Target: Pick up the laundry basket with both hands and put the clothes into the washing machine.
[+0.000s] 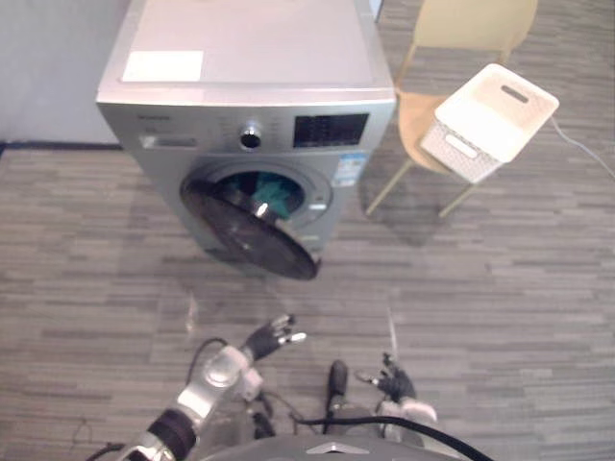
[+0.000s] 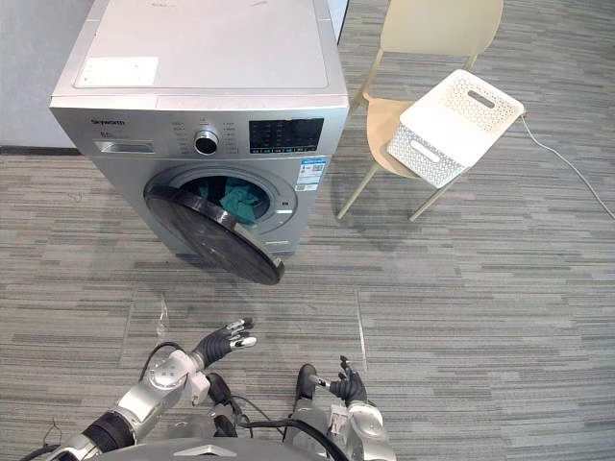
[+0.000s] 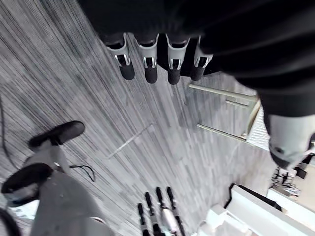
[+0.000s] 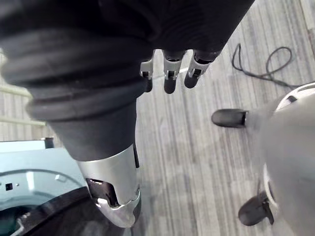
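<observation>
**Head views, loading stage.** The white laundry basket (image 2: 459, 125) lies tilted on the seat of a chair (image 2: 437, 29) at far right, beside the washing machine (image 2: 202, 96). I cannot tell whether anything is in it. Teal clothes (image 2: 242, 202) show inside the drum, behind the open door (image 2: 213, 235).

My left robot hand (image 2: 226, 339) hovers at near left, fingers straight and apart, holding nothing. My right robot hand (image 2: 348, 387) sits low at near centre, fingers likewise relaxed and empty.

I judge the loading largely done. Any further reach should pass to the right of the door, whose rim juts toward me. The bare floor (image 2: 461, 307) between me and the chair gives wide room, and the chair legs bound it on the far side.
</observation>
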Robot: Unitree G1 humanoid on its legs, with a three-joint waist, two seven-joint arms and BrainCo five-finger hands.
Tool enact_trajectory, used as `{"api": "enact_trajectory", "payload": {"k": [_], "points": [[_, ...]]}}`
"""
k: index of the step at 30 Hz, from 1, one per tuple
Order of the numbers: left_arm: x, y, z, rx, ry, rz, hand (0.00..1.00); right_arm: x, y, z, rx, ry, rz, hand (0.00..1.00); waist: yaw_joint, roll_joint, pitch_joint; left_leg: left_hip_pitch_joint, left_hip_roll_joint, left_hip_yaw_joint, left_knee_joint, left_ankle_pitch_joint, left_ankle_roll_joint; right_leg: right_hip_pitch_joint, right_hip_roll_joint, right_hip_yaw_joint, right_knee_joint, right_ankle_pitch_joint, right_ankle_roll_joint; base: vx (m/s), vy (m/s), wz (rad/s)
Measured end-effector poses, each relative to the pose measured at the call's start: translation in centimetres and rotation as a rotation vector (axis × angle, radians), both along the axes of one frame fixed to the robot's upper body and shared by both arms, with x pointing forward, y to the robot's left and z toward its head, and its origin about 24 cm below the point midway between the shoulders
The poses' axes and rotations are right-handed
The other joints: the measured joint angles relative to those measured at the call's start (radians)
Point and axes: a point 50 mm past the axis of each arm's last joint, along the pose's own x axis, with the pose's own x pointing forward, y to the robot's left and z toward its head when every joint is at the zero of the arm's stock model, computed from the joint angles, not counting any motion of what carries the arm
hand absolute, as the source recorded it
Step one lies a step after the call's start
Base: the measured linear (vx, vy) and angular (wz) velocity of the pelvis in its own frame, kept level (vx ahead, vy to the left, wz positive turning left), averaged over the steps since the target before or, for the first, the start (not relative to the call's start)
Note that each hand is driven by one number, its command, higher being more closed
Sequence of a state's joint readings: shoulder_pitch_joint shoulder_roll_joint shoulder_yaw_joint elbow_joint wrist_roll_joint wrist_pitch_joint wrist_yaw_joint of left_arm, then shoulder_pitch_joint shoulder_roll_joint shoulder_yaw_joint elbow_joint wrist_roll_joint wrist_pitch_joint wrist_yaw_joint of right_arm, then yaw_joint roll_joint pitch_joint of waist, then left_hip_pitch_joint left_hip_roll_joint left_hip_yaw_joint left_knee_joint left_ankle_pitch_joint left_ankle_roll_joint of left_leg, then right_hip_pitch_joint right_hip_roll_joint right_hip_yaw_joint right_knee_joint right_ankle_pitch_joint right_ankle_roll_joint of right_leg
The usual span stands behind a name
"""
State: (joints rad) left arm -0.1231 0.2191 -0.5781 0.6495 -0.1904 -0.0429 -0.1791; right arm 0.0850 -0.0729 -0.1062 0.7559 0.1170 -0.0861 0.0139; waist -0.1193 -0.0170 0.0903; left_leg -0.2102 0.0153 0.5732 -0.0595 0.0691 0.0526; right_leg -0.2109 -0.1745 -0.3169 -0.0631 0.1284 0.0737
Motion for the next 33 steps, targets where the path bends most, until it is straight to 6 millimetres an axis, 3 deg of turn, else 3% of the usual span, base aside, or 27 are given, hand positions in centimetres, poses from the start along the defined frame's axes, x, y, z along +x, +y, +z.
{"api": "enact_trajectory", "payload": {"k": [2, 3, 4, 6, 7, 8, 9, 11, 12, 14, 15, 16, 17, 18, 20, 22, 24, 27, 33], "points": [[2.1, 1.2, -0.2, 0.066, 0.004, 0.051, 0.0, 1.9, 0.8, 1.1, 0.005, -0.068, 0.038, 0.0, -0.006, -0.016, 0.036, -0.017, 0.007, 0.012, 0.009, -0.001, -0.003, -0.022, 0.002, 0.011, 0.004, 0.012, 0.001, -0.05, -0.032, -0.22], [5.4, 3.1, 0.7, 0.173, -0.032, 0.125, 0.0, 3.7, 1.8, 2.6, 0.012, -0.162, 0.081, 0.0, -0.007, -0.039, 0.052, -0.063, 0.019, 0.04, 0.026, -0.006, -0.011, -0.087, 0.005, 0.041, 0.019, 0.025, -0.004, -0.1, -0.039, -0.44], [7.2, 4.1, 1.7, 0.244, -0.078, 0.152, 0.0, 4.5, 2.3, 3.4, 0.023, -0.209, 0.095, 0.0, -0.01, -0.055, 0.066, -0.082, 0.024, 0.057, 0.034, -0.006, -0.011, -0.112, 0.007, 0.057, 0.021, 0.034, -0.008, -0.15, -0.055, -0.68], [13.9, 8.8, 8.5, 0.501, -0.307, 0.259, 0.0, 6.6, 3.9, 6.8, 0.055, -0.396, 0.138, 0.0, -0.038, -0.126, 0.151, -0.13, 0.05, 0.109, 0.074, -0.011, -0.012, -0.174, 0.018, 0.11, 0.023, 0.05, -0.026, -0.14, -0.05, -0.63], [15.4, 9.8, 10.8, 0.563, -0.379, 0.284, 0.0, 6.7, 4.3, 7.4, 0.072, -0.432, 0.134, 0.0, -0.049, -0.146, 0.165, -0.15, 0.06, 0.118, 0.088, -0.014, -0.012, -0.195, 0.022, 0.118, 0.024, 0.055, -0.033, -0.12, -0.055, -0.48], [17.3, 12.2, 14.9, 0.681, -0.47, 0.347, 0.0, 6.5, 4.6, 8.0, 0.086, -0.474, 0.134, 0.0, -0.06, -0.17, 0.18, -0.196, 0.086, 0.136, 0.127, -0.022, -0.007, -0.237, 0.026, 0.122, 0.025, 0.058, -0.037, -0.08, -0.052, -0.36], [17.9, 13.5, 16.7, 0.743, -0.498, 0.371, 0.0, 6.1, 4.6, 8.2, 0.089, -0.487, 0.128, 0.0, -0.062, -0.18, 0.186, -0.221, 0.104, 0.145, 0.153, -0.03, -0.005, -0.256, 0.032, 0.121, 0.025, 0.068, -0.036, -0.07, -0.067, -0.4], [19.1, 16.2, 22.1, 0.87, -0.611, 0.429, 0.0, 3.8, 4.0, 7.7, 0.085, -0.464, 0.09, 0.0, -0.048, -0.19, 0.194, -0.334, 0.207, 0.159, 0.333, -0.104, -0.015, -0.313, 0.07, 0.128, 0.007, 0.127, -0.019, -0.05, -0.079, -0.45], [19.4, 16.4, 23.1, 0.885, -0.631, 0.44, 0.0, 3.3, 3.8, 7.5, 0.081, -0.455, 0.082, 0.0, -0.041, -0.189, 0.195, -0.357, 0.236, 0.16, 0.373, -0.124, -0.019, -0.32, 0.084, 0.132, -0.002, 0.136, -0.017, -0.03, -0.087, -0.54], [20.2, 16.6, 27.7, 0.959, -0.746, 0.472, 0.0, 2.5, 3.3, 7.3, 0.079, -0.447, 0.057, 0.0, -0.039, -0.187, 0.196, -0.419, 0.322, 0.158, 0.454, -0.159, -0.02, -0.359, 0.137, 0.146, -0.018, 0.195, -0.003, -0.02, -0.08, -0.54], [20.4, 16.4, 29.3, 0.968, -0.795, 0.48, 0.0, 2.4, 3.2, 7.3, 0.08, -0.452, 0.048, 0.0, -0.039, -0.187, 0.197, -0.43, 0.333, 0.156, 0.452, -0.159, -0.017, -0.373, 0.149, 0.147, -0.018, 0.22, -0.001, -0.04, -0.047, -0.36], [20.9, 14.6, 34.2, 0.968, -0.976, 0.495, 0.0, 2.3, 3.0, 7.3, 0.074, -0.459, 0.04, 0.0, -0.042, -0.187, 0.207, -0.445, 0.345, 0.15, 0.425, -0.137, -0.015, -0.396, 0.167, 0.143, -0.019, 0.263, -0.01, -0.03, -0.012, -0.08], [20.9, 13.6, 36.1, 0.963, -1.06, 0.496, 0.0, 2.3, 3.0, 7.3, 0.074, -0.459, 0.038, 0.0, -0.046, -0.187, 0.21, -0.448, 0.345, 0.147, 0.413, -0.126, -0.012, -0.399, 0.169, 0.14, -0.019, 0.265, -0.012, 0.0, 0.019, 0.06], [21.0, 11.2, 37.8, 0.961, -1.156, 0.431, 0.0, 1.8, 2.8, 7.1, 0.071, -0.455, 0.022, 0.0, -0.044, -0.187, 0.211, -0.447, 0.345, 0.142, 0.4, -0.113, -0.013, -0.4, 0.174, 0.14, -0.018, 0.265, -0.013, 0.02, 0.025, 0.1], [21.2, 9.4, 37.3, 0.98, -1.217, 0.385, 0.0, 1.7, 2.6, 7.1, 0.071, -0.457, 0.014, 0.0, -0.033, -0.186, 0.213, -0.435, 0.345, 0.143, 0.381, -0.1, -0.021, -0.396, 0.181, 0.144, -0.019, 0.265, -0.014, 0.06, 0.037, 0.0], [20.8, 8.9, 38.6, 0.973, -1.287, 0.39, 0.0, 1.7, 2.4, 7.2, 0.064, -0.471, 0.005, 0.0, -0.042, -0.187, 0.213, -0.436, 0.341, 0.147, 0.37, -0.087, -0.027, -0.399, 0.181, 0.147, -0.019, 0.247, -0.034, 0.07, 0.033, 0.09], [20.8, 8.4, 38.7, 0.972, -1.322, 0.385, 0.0, 1.0, 2.2, 6.9, 0.06, -0.45, -0.007, 0.0, -0.051, -0.197, 0.214, -0.433, 0.318, 0.147, 0.385, -0.081, -0.031, -0.379, 0.154, 0.146, -0.019, 0.122, -0.063, 0.06, -0.027, 0.23], [20.5, 9.1, 39.4, 0.984, -1.352, 0.417, 0.0, 1.1, 2.1, 6.9, 0.062, -0.451, -0.007, 0.0, -0.05, -0.194, 0.222, -0.433, 0.328, 0.145, 0.374, -0.067, -0.051, -0.386, 0.161, 0.121, -0.019, 0.118, -0.065, 0.03, -0.076, -0.04], [20.4, 7.2, 39.0, 0.888, -1.417, 0.407, 0.0, 1.4, 2.3, 7.4, 0.095, -0.482, -0.031, 0.0, -0.048, -0.184, 0.229, -0.44, 0.322, 0.106, 0.37, -0.047, -0.044, -0.357, 0.153, 0.05, -0.018, 0.124, -0.061, 0.08, -0.009, 0.23]]}}
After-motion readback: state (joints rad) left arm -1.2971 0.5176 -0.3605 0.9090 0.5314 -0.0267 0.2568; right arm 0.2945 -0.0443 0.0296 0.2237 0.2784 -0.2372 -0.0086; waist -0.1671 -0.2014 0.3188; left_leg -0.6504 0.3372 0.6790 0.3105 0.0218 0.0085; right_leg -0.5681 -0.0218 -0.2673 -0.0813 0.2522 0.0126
